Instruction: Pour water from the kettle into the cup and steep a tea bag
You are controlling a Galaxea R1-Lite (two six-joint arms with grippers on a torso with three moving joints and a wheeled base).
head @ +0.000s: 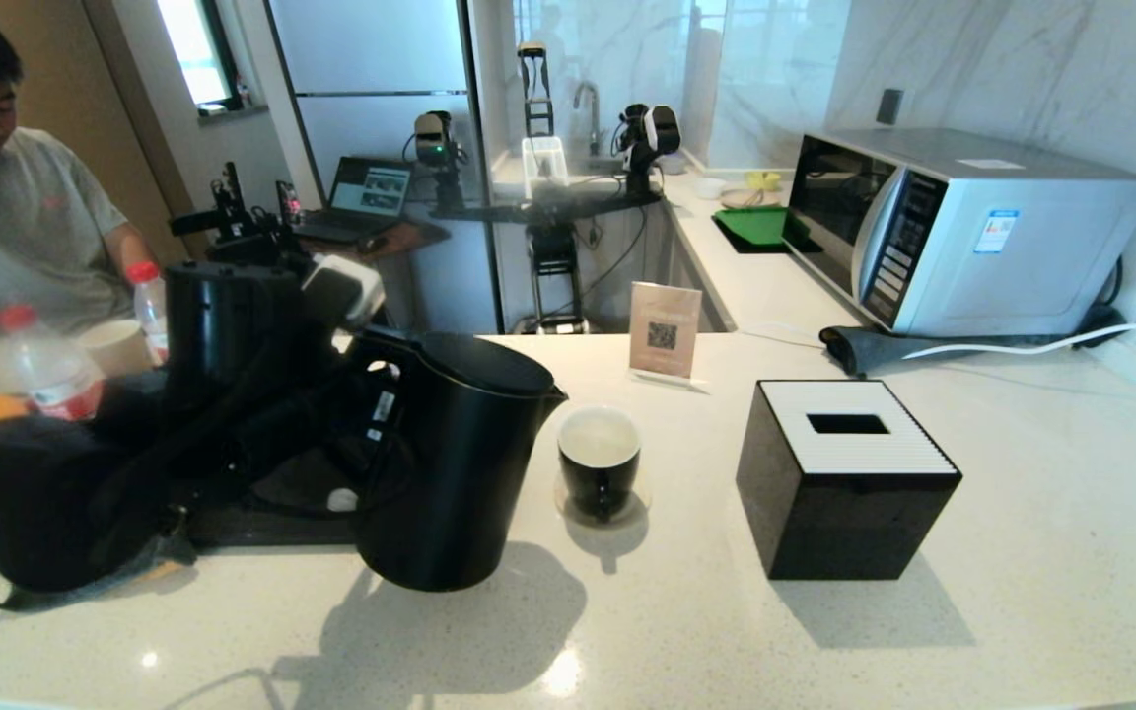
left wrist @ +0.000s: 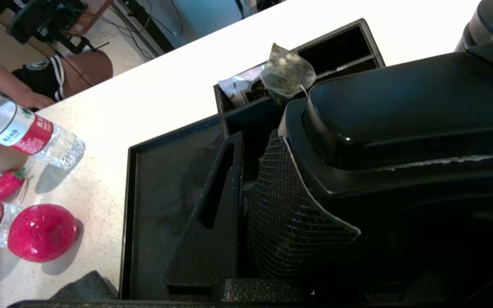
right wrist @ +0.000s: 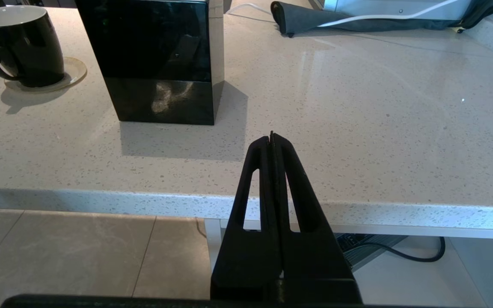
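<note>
A: Worktop [head: 686, 611] front edge first. What sits nearest it?

B: The kettle [head: 450, 463], towards the left end of the worktop, tilted with its spout leaning towards the cup [head: 599, 460]. The left gripper [left wrist: 246, 188] has its jaws clamped partway closed on the kettle's loop handle; in the left wrist view one finger [left wrist: 212, 214] lies on the outer side of the handle and the ribbed pad on the other side presses against it.

A: And the cup?

B: Just beside the kettle's spout, on a small round coaster [head: 603, 505], upright, with its white inside showing. I cannot tell whether any water is in it. The black tissue box [head: 844, 473] stands right of the cup, apart from it.

A: The right gripper [right wrist: 272, 141]?

B: Parked at the worktop's front edge, jaws pressed fully together and holding nothing.

A: Further back?

B: Behind the kettle lies a black tray [left wrist: 161, 201] near the left end. The tea bag [left wrist: 287, 72] rests on the rim of a black compartment box [left wrist: 340, 47] beyond that tray. Red-capped bottles [left wrist: 24, 137] stand at the left edge. A small card stand [head: 665, 331] is behind the cup, and the microwave [head: 962, 227] is at the far right corner.
</note>
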